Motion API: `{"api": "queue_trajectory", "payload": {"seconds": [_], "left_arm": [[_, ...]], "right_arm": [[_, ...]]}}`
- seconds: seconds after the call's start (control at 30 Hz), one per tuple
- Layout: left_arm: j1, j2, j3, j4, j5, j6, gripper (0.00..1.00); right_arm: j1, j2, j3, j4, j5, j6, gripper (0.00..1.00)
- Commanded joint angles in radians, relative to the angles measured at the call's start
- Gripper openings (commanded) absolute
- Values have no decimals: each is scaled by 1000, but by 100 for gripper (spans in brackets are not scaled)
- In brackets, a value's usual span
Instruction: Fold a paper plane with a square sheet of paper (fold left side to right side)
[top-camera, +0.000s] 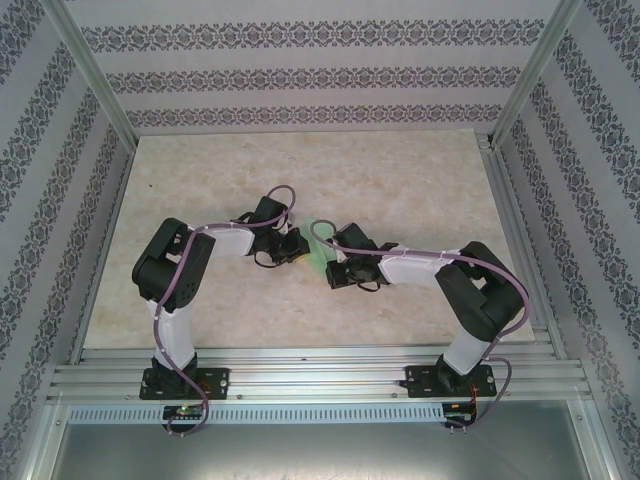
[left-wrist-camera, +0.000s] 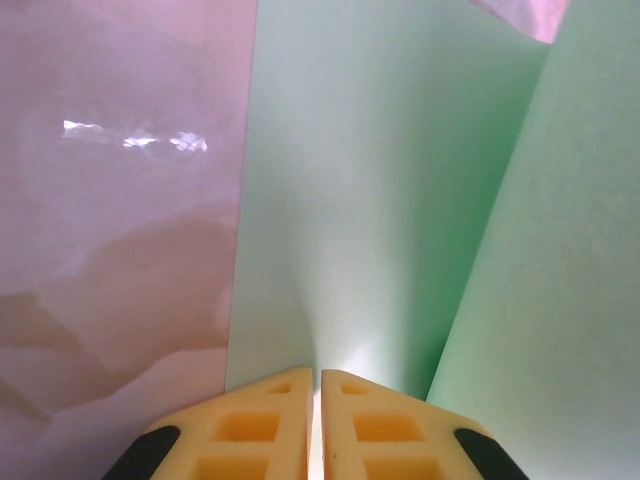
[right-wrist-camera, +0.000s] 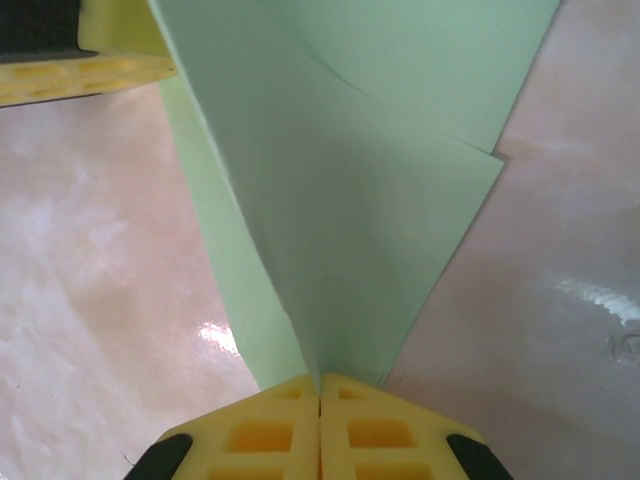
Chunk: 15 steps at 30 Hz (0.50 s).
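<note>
Left gripper (left-wrist-camera: 317, 380) and right gripper (right-wrist-camera: 320, 383) pinch the paper (left-wrist-camera: 370, 200), seemingly folded.

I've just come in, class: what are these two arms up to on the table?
At the middle of the table, the left gripper and the right gripper are each pinched shut on one pale green sheet of paper. They hold it lifted and curved between them, not flat. It's mid-fold, with no plane shape yet.

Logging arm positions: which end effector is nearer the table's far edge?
Left. The left end effector sits farther up the table, closer to that edge; the right end effector grips the paper farther back from it.
</note>
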Motion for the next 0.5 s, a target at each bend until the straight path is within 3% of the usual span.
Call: {"api": "queue_trajectory", "payload": {"seconds": [0.0, 0.47], "left_arm": [[-8, -1, 8, -35, -26, 30, 13], [-9, -2, 16, -63, -40, 47, 13]], "right_arm": [[-21, -22, -15, 31, -50, -5, 7], [-62, 2, 4, 19, -160, -37, 10]]}}
